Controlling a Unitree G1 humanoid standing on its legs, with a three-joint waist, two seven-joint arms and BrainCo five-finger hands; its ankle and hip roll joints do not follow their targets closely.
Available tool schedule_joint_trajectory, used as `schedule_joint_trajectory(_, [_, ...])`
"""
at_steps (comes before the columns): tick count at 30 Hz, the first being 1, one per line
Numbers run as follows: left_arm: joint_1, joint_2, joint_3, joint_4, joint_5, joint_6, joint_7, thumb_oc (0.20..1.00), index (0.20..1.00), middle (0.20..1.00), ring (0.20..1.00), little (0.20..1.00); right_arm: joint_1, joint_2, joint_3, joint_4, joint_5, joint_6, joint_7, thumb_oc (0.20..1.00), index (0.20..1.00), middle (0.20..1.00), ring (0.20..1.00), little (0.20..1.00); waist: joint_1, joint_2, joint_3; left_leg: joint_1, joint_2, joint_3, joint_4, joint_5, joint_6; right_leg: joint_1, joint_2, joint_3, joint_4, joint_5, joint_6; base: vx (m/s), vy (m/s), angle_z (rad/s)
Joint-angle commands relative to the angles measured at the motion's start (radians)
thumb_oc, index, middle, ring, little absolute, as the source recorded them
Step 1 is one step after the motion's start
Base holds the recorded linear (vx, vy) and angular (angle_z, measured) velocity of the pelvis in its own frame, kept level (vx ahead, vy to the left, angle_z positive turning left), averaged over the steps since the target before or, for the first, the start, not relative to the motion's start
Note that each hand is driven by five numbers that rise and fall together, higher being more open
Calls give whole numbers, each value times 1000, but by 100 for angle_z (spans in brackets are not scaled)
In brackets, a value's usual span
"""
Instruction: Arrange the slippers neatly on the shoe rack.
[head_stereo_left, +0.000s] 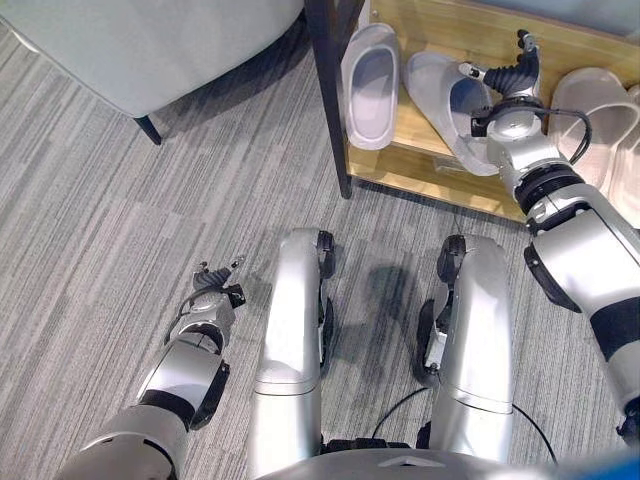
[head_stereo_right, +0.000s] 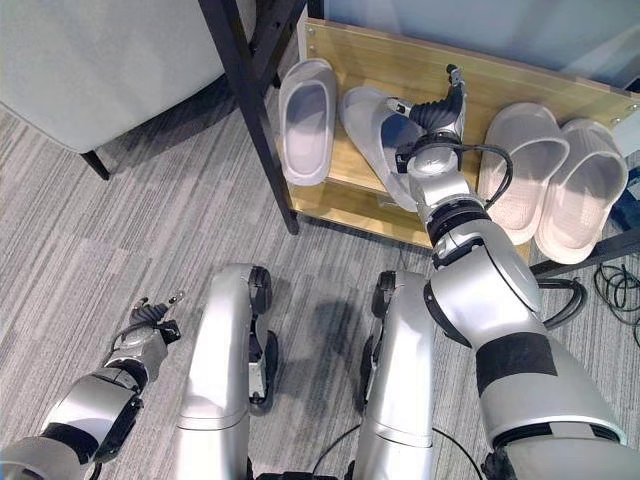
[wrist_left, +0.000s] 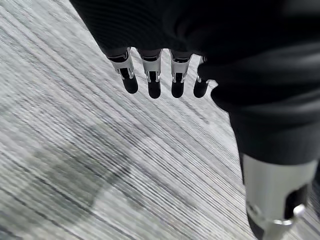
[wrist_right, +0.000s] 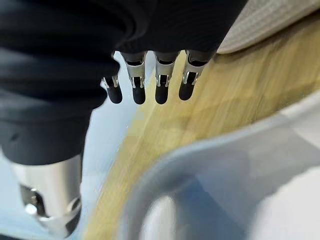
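Your right robot hand (head_stereo_right: 437, 120) hovers fingers-straight, holding nothing, over the tilted second slipper (head_stereo_right: 375, 140) near the rack's (head_stereo_right: 400, 70) left end. Left robot hand (head_stereo_left: 212, 290) hangs relaxed over the carpet (head_stereo_left: 120, 200).

The right hand (wrist_right: 65, 75), its fingers (wrist_right: 161, 85) relaxed, hangs above a grey slipper (wrist_right: 225, 190) on the wooden shelf (wrist_right: 220, 107).

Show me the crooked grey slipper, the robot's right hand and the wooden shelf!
crooked grey slipper (head_stereo_right: 372, 122), right eye view, on its strap.
right hand (head_stereo_right: 437, 112), right eye view, on its dark cover.
wooden shelf (head_stereo_right: 400, 68), right eye view, on bare wood behind the slippers.
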Motion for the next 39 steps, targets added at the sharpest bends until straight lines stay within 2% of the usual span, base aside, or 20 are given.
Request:
schedule_joint_trajectory(1, [27,50,-34,-55,53,-31,4,1000,1000,1000,1000,1000,-21,-55,-1,-108,-86,-76,-41,1000,1000,1000,1000,1000,39,27,-25,22,-40,-65,113,-76,29,54,34,95,45,61,-57,-14,8,-6])
schedule_joint_trajectory(5, [64,56,0,-84,101,-34,15,1000,1000,1000,1000,1000,116,-110,-61,-321,-226,-74,-84,1000,1000,1000,1000,1000,15,28,-27,22,-45,-68,121,-66,31,54,38,91,46,55,-58,2,-2,-4])
schedule_joint_trajectory(7, [98,47,4,-109,170,-40,26,1000,1000,1000,1000,1000,214,-121,-140,-394,-268,-72,-92,1000,1000,1000,1000,1000,3,31,-29,22,-47,-67,131,-59,32,54,43,92,53,56,-56,-4,-7,-5])
schedule_joint_trajectory(13, [102,53,12,-147,207,-37,34,1000,1000,1000,1000,1000,355,-100,-198,-491,-318,-60,-71,1000,1000,1000,1000,1000,-11,37,-40,28,-49,-57,144,-40,32,54,50,100,63,65,-46,-2,-18,-5])
schedule_joint_trajectory(24, [140,43,1,-185,285,-37,49,1000,1000,1000,1000,1000,456,-78,-217,-584,-388,-66,-52,1000,1000,1000,1000,1000,-12,34,-50,32,-54,-56,157,-28,27,54,54,106,81,71,-43,0,-3,0])
schedule_joint_trajectory(39, [233,-25,17,-167,398,-7,77,1000,1000,1000,1000,1000,643,39,-240,-748,-486,-50,-51,1000,1000,1000,1000,1000,-19,27,-72,44,-49,-47,172,-16,25,54,66,112,93,89,-38,0,0,0])
